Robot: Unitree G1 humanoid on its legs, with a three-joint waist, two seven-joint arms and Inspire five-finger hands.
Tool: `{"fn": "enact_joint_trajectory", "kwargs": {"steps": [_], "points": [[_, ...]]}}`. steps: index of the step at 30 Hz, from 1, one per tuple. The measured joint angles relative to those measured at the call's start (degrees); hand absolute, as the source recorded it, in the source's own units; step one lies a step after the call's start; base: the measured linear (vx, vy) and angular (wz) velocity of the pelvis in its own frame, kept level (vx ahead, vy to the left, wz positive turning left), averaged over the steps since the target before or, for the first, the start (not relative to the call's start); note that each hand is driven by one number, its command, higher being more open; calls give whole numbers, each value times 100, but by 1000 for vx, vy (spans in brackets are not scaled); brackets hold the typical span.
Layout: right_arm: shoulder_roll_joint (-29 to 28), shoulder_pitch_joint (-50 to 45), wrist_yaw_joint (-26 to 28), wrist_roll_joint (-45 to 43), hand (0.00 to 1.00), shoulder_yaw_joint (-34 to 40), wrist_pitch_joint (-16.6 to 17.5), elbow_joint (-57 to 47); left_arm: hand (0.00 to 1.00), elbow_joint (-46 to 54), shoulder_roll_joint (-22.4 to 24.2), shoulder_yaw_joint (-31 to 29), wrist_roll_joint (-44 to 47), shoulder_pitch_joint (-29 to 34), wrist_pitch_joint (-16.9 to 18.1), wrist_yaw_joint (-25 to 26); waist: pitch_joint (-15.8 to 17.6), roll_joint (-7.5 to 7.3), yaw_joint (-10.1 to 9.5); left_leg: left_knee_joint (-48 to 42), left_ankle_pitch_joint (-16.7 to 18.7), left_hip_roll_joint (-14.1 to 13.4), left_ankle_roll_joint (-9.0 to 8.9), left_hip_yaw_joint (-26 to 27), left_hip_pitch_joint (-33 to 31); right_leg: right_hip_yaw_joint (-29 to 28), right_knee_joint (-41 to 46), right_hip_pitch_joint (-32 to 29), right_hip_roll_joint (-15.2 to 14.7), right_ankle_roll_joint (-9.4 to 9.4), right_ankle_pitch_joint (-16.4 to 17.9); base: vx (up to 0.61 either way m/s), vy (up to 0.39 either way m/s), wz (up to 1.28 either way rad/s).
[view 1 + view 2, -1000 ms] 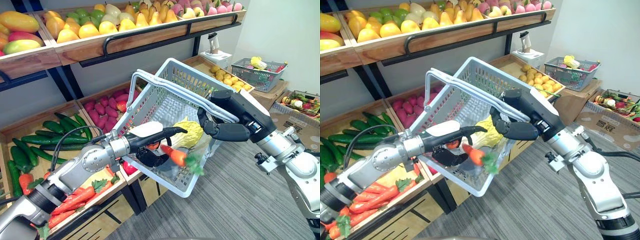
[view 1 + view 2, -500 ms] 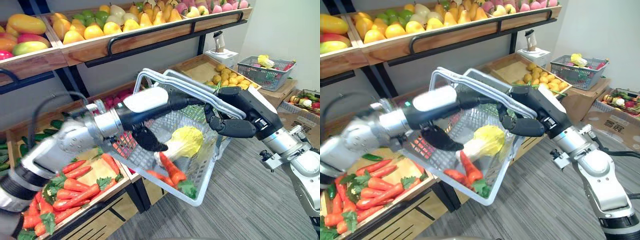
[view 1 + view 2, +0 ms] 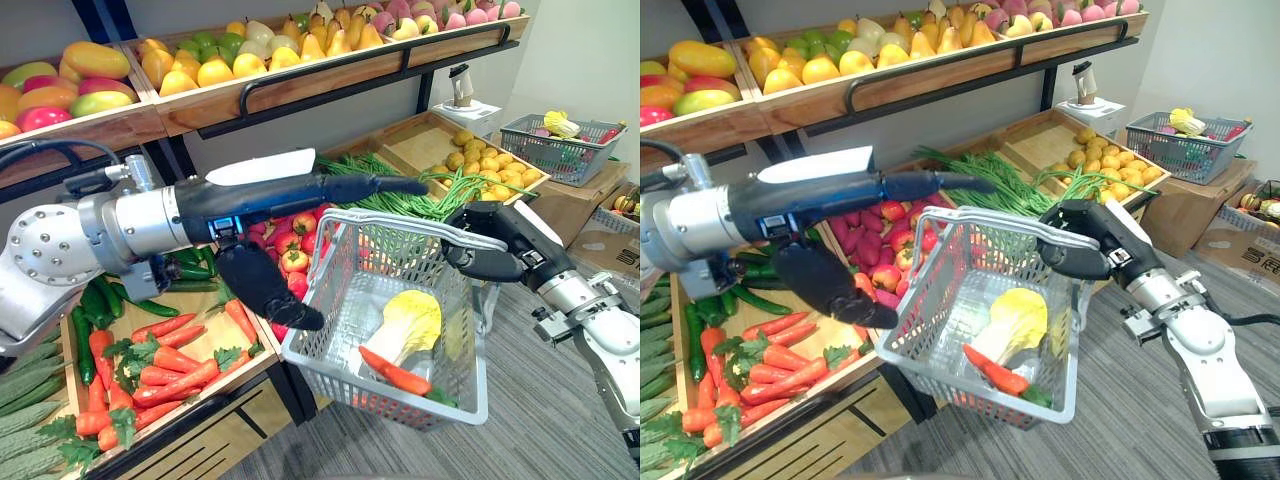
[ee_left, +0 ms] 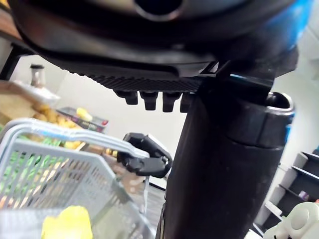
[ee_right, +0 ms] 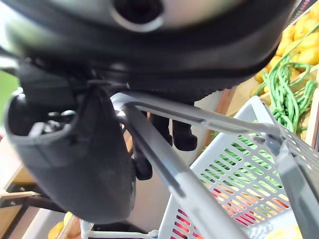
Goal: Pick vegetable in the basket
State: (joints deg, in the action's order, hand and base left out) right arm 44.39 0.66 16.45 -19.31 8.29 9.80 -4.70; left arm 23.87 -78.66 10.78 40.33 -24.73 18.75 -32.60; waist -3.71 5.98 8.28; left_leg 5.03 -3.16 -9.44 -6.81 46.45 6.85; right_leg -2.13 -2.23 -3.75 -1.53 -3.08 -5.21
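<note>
basket (image 3: pixel 335 300): landmark
cabbage (image 3: pixel 412 322): in the basket
carrot (image 3: pixel 398 375): in the basket, before the cabbage
right hand (image 3: pixel 485 240): at the basket's handle, right side
left hand (image 3: pixel 262 285): just left of the basket
loose carrots (image 3: pixel 165 365): left of the basket, lower
green beans (image 3: pixel 440 207): behind the basket

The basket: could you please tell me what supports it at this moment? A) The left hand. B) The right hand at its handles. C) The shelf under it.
B: the right hand is curled round the handles of the basket, which hangs in the air; the left hand is open beside it.
</note>
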Motion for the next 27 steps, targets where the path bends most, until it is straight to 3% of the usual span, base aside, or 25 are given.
{"fn": "enact_joint_trajectory", "kwargs": {"steps": [2,5,7,10,15,19,21,25,27], "points": [[-1,-29,-89,87,0,191,0,68,100,-4,0,-122,12,205,-26,-41,-2,2,-30,3,-1,-2,1,0,-2,0,0,-1,1,0,0,-20,-14,0],[-19,-234,-168,149,0,705,2,111,100,-154,207,-812,17,553,-21,-35,1,-3,-116,25,-1,-4,2,-16,-20,10,-2,-4,-1,0,0,-7,-7,2],[-264,-473,-217,150,0,1284,20,199,100,-576,575,-1804,16,859,124,145,1,-25,-107,-2,0,-15,0,-145,-65,107,-9,-1,-6,-14,12,-12,-23,18],[-691,-825,-486,136,0,2253,22,418,100,-1616,1046,-3071,15,1293,318,877,20,-77,-57,-3,-6,-14,5,-340,-155,290,-12,1,-37,-49,44,-21,-27,27],[-1346,-1274,-967,92,0,3455,21,801,100,-2632,2147,-4208,-129,2155,316,1716,-66,-180,-18,-4,-5,-9,4,-468,-188,382,-8,7,-52,-61,108,-4,-10,12],[-1849,-1433,-1314,70,0,3969,22,1313,100,-2962,3451,-4666,-622,2757,258,2111,-208,-435,10,-5,15,-2,-16,-509,-194,380,-9,-23,-56,-58,148,0,0,0],[-2150,-1465,-1514,69,0,4170,21,1540,100,-3137,4354,-5000,-936,2973,206,2421,-269,-522,19,-5,40,16,-21,-534,-189,370,-9,-29,-69,-69,159,-6,-2,-3],[-2516,-1617,-1891,84,0,4498,-38,1556,100,-3122,6373,-6012,-1292,3452,188,3344,-258,-496,11,-4,140,85,88,-749,-185,302,-15,-14,-131,-75,157,4,-1,-8],[-2709,-1752,-1988,79,0,4572,-39,1553,100,-3089,6910,-6355,-1408,3709,189,3748,-256,-500,-16,-4,162,74,100,-756,-163,314,-14,19,-162,-80,159,-16,-13,2]]}}
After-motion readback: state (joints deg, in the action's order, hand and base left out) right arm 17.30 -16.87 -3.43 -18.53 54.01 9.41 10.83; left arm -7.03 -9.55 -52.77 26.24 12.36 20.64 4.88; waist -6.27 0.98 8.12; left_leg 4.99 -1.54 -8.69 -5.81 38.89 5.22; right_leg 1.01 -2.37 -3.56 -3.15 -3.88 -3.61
